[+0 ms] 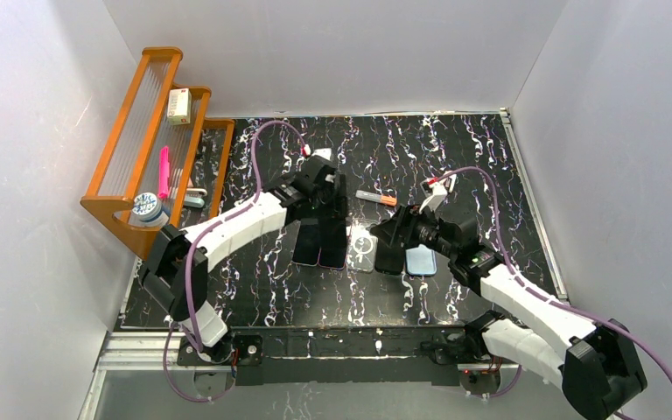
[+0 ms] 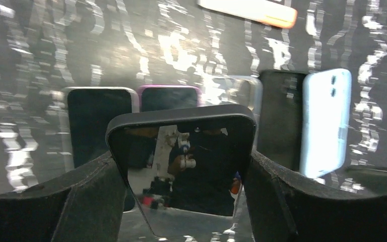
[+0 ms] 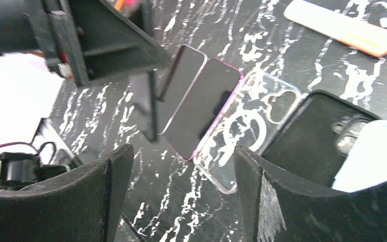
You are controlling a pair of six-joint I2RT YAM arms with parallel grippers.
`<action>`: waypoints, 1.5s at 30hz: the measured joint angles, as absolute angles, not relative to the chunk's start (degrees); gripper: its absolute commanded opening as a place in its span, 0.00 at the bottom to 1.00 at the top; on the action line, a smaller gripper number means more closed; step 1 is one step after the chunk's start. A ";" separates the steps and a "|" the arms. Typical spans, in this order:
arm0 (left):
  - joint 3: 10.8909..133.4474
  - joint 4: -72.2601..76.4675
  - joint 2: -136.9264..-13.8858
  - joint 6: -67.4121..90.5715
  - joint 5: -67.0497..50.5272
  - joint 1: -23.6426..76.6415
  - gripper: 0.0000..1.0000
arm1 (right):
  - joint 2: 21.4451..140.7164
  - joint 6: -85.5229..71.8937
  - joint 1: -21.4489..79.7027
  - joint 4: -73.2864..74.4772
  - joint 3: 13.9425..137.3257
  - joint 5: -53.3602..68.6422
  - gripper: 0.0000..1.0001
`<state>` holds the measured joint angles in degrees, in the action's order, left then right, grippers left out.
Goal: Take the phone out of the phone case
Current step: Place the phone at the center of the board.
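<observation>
Marbled table: two phones, three cases; left gripper grips a cased phone, right gripper gapes.

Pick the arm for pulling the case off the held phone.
Right. The right gripper is open and empty, while the left gripper is clamped on the black-cased phone, so it can probably only steady it.

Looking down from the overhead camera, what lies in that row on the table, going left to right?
Silver-edged dark phone → purple-edged dark phone → clear plastic phone case → black phone case → pale blue phone case.
</observation>
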<state>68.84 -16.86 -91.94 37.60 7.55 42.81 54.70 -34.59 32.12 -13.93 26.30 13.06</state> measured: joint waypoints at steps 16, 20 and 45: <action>76.23 -39.42 -106.30 13.47 17.26 26.87 0.19 | 59.57 -29.85 24.91 7.46 32.34 -0.73 0.98; 76.23 -39.94 -107.63 11.86 17.08 25.87 0.25 | 60.18 -29.74 23.20 8.10 32.32 -0.73 0.97; 74.52 -39.22 -108.57 10.17 8.12 25.67 0.64 | 72.69 -26.09 14.72 10.87 32.49 -3.53 0.68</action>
<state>74.52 -39.22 -108.57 10.17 8.12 25.67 72.69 -26.09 14.72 10.87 32.49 -3.53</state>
